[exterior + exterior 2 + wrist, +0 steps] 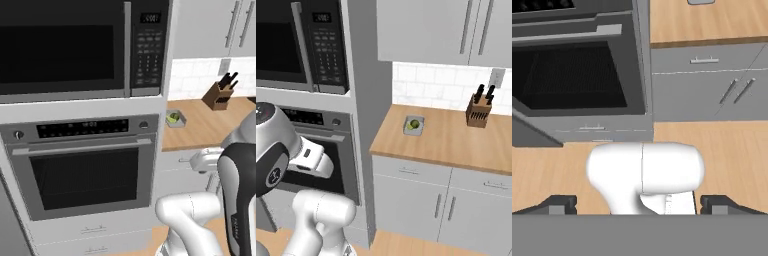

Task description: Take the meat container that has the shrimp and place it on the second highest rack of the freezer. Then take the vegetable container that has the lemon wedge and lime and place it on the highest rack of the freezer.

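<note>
- Microwave (pixel 62 47): at the far left of both base views, dark door with a keypad on its right side, set above the black oven (pixel 82 165). The left base view takes in the oven's full front and control strip; the right base view catches a slice of it behind the arm.
- Oven again in the hand view (pixel 572 75), seen from above, with the wooden floor (pixel 722 150) beneath (neither base view shows much floor).
- Wooden counter (pixel 456 137): right of the oven column, over grey cabinet doors.
- Vegetable container (pixel 414 125): a shallow grey tray near the counter's back left corner, close to the oven column. The lime (pixel 415 123) sits inside it; the lemon wedge is too small to separate from it. The left base view shows the same tray (pixel 175 119).
- Knife block (pixel 479 111): further right, against the tiled wall, well apart from the tray.
- Gripper (pixel 639 204): two dark fingertips sit wide apart at the hand view's lower corners, released, nothing between them.
</note>
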Motion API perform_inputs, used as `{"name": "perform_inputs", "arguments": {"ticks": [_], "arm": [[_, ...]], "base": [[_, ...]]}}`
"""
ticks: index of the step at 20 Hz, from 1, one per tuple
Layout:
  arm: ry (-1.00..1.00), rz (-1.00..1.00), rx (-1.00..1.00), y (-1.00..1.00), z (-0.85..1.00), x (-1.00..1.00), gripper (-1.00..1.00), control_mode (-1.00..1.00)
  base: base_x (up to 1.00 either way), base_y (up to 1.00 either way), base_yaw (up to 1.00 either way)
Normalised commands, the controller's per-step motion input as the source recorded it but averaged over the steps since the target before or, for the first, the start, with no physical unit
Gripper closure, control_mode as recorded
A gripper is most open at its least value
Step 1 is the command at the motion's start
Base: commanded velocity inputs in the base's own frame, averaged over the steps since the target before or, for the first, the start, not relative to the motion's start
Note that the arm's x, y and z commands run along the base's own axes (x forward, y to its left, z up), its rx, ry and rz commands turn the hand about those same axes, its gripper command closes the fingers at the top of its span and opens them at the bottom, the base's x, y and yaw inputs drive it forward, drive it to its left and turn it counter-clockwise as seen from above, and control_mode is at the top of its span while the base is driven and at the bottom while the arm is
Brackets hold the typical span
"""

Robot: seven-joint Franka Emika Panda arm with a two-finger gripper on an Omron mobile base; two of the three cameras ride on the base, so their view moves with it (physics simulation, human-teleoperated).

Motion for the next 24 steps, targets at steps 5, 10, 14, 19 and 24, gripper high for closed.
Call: {"name": "perform_inputs", "arguments": {"ticks": [5, 10, 14, 19, 24], "arm": [[0.0, 0.0, 0.0, 0.0, 0.0, 0.0, -1.0, 1.0], [0.0, 0.0, 0.0, 0.0, 0.0, 0.0, -1.0, 1.0], [0.0, 0.0, 0.0, 0.0, 0.0, 0.0, -1.0, 1.0], [0.0, 0.0, 0.0, 0.0, 0.0, 0.0, -1.0, 1.0], [0.0, 0.0, 0.0, 0.0, 0.0, 0.0, -1.0, 1.0]], "base": [[0.61, -0.68, 0.0], [0.11, -0.44, 0.0], [-0.07, -0.43, 0.0], [0.24, -0.48, 0.0], [0.09, -0.57, 0.01]]}}
